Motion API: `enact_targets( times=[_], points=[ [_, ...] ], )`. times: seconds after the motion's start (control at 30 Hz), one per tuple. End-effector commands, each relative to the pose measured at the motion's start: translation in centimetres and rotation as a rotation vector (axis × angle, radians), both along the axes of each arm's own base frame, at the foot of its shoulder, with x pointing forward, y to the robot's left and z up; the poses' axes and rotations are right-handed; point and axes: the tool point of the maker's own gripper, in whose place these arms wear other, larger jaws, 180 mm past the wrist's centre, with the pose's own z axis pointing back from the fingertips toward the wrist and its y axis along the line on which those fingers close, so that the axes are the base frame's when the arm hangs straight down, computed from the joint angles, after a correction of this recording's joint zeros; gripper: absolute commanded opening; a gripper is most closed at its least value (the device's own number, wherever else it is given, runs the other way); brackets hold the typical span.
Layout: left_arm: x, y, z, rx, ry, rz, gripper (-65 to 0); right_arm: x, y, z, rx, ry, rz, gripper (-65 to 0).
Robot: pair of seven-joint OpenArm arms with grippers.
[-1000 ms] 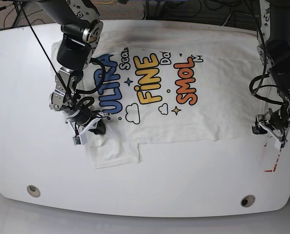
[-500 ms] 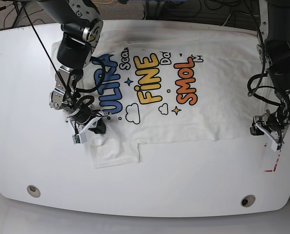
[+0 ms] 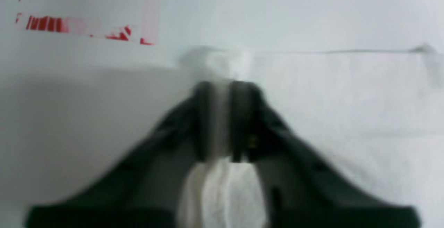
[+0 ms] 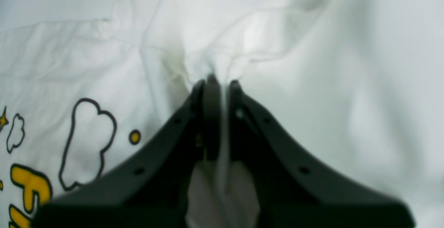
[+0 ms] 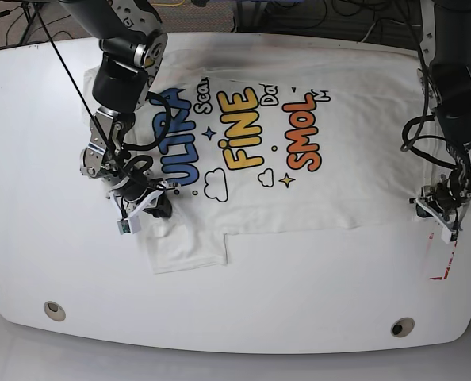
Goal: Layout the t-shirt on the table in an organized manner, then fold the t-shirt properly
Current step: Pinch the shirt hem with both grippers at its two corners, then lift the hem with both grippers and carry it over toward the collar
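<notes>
Left wrist view first: our left gripper (image 3: pixel 222 117) has its jaws drawn together on a pinch of white cloth, the hem corner of the t-shirt (image 3: pixel 347 110), which runs off to the right of the frame while bare table (image 3: pixel 86 92) and the red-white tape (image 3: pixel 86 26) lie to the upper left.

In the right wrist view our right gripper (image 4: pixel 216 117) is likewise clamped on a gathered fold of the t-shirt, wrinkles fanning upward from the tips, with the outlined cloud print at lower left.

In the base view the two grips sit at opposite ends: the right gripper (image 5: pixel 150 205) at left centre, near the sleeve that juts toward the lower edge, and the left gripper (image 5: pixel 440 208) at the far right, on the hem. The t-shirt (image 5: pixel 299 103) lies flat, print up, its long axis running left to right between them (so each arm holds the end nearest it).

We judge the coming fold turns on that axis: the cloth lies mostly above both claws in the frame. A broad band of bare table spreads below, down to the two grommet holes (image 5: pixel 55 310); the shirt's top edge already runs close to the table's upper rim, leaving little room there.
</notes>
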Motion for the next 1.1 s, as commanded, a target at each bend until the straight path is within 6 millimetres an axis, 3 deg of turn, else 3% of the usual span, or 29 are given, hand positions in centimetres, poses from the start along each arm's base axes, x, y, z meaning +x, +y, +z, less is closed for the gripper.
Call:
enact_targets(
  times=[0.0,0.17,0.27,0.4,0.5,0.67,1.07],
  points=[
    [0.4,-0.1,0.5,0.033,0.017,-0.035,-65.0,0.1,-0.5,-0.1,-0.045,0.026,0.018,-62.1],
    [0.6,-0.7,0.5,0.032,0.013,-0.053,-65.0,0.3,-0.6,0.3,-0.05,0.015,0.016,-62.1],
    [1.2,-1.2,1.4,0.034,-0.016,-0.093,-65.0,0.9,-1.2,1.6,-0.073,-0.024,0.009,-62.1],
    [2.8,-4.3,3.2,0.024,-0.084,-0.196,-65.0,1.6,-2.2,4.0,-0.125,-0.079,0.002,-62.1],
    [2.4,-5.5,3.3,0.035,-0.075,-0.256,-65.0,1.3,-3.0,4.7,-0.165,-0.076,0.002,-62.1],
    [2.6,-5.4,5.1,0.098,-0.087,-0.285,-65.0,1.1,-5.1,6.6,-0.234,-0.104,-0.014,-62.1],
    [0.8,-2.7,7.4,0.172,-0.11,-0.226,-65.0,-1.1,-6.9,8.6,-0.346,-0.137,-0.028,-62.1]
  ],
)
